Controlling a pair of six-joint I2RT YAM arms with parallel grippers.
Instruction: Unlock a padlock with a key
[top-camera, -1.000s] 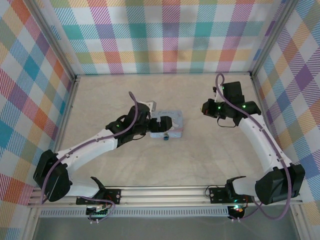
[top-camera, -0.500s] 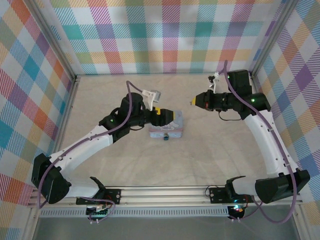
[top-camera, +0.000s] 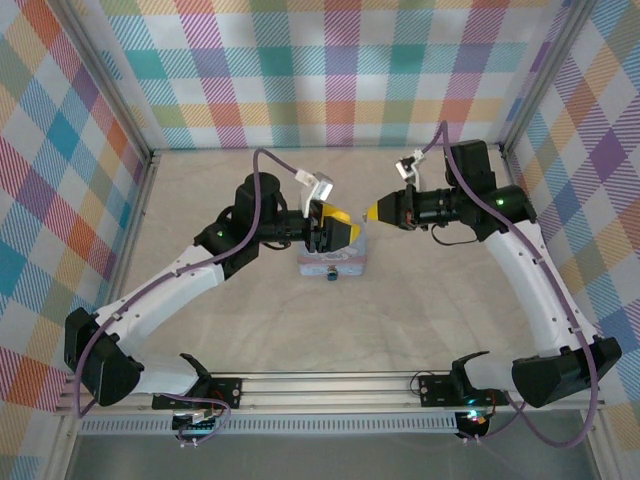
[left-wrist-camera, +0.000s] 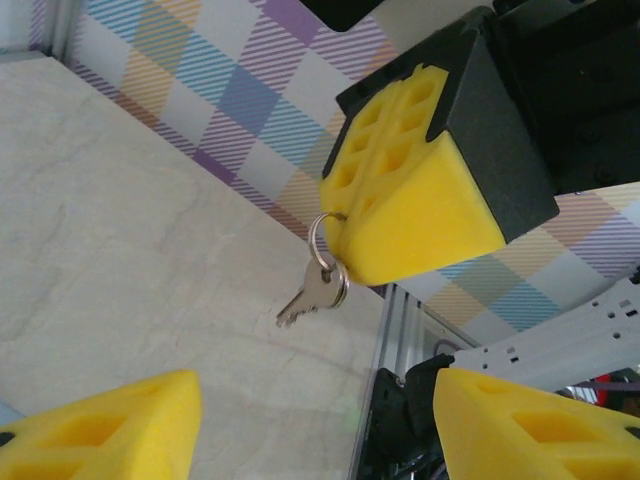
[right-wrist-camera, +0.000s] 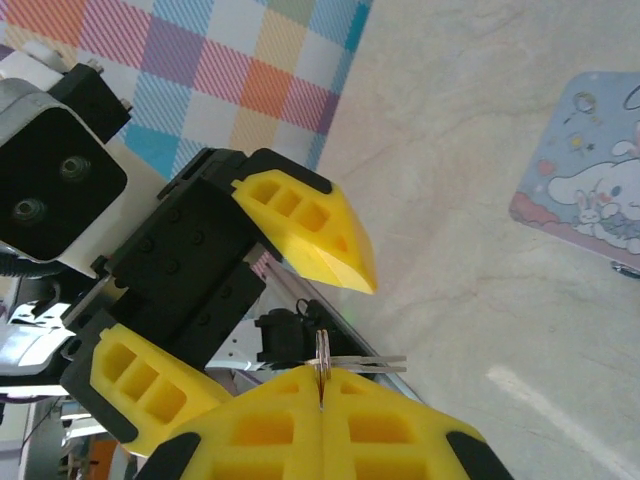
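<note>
My right gripper (right-wrist-camera: 322, 385) is shut on a key ring, and the small silver key (left-wrist-camera: 312, 292) hangs from it, its blade sticking out sideways (right-wrist-camera: 378, 363). In the top view this gripper (top-camera: 373, 212) hovers just right of my left gripper (top-camera: 336, 230), tip to tip above the table. The left gripper (left-wrist-camera: 318, 432) is open, its yellow fingers (left-wrist-camera: 100, 425) spread wide below the key and not touching it. A tiny dark padlock (top-camera: 331, 274) lies at the front edge of the pastel-blue cartoon box (top-camera: 345, 262).
The blue cartoon box (right-wrist-camera: 590, 170) lies flat mid-table, under and just in front of both grippers. Plaid walls (top-camera: 330, 70) close in the back and sides, with an aluminium rail (top-camera: 330, 385) along the near edge. Bare table (top-camera: 400, 320) stretches in front of the box.
The left gripper has lifted off the box and turned to face the right gripper, its jaws narrowing. The right gripper has swung left with the key toward it.
</note>
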